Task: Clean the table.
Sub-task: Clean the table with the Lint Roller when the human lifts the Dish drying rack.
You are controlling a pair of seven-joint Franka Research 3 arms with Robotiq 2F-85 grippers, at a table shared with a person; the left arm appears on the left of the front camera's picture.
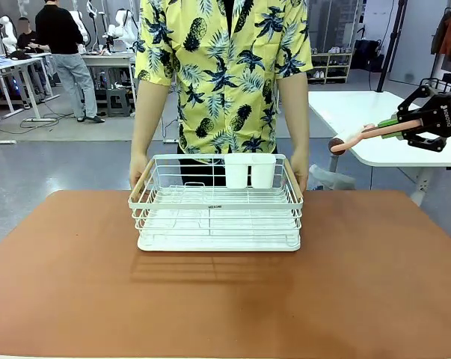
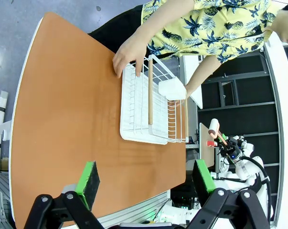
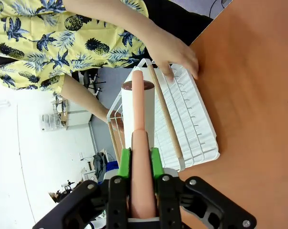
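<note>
One rack (image 1: 216, 206) is sitting mid-tabletop (image 1: 225, 299), with a person (image 1: 225, 67) gripping both its ends.
Right hand (image 1: 392, 126) is pinching a pink tool (image 1: 356, 137) off to the side, likely clearing room for the rack; left hand (image 2: 146, 179) is hovering spread and empty over the tabletop.

Left tool (image 2: 146, 180) black, silver screws, green pads (image 2: 88, 182); person (image 1: 225, 75): yellow pineapple-print short-sleeved shirt.
</note>
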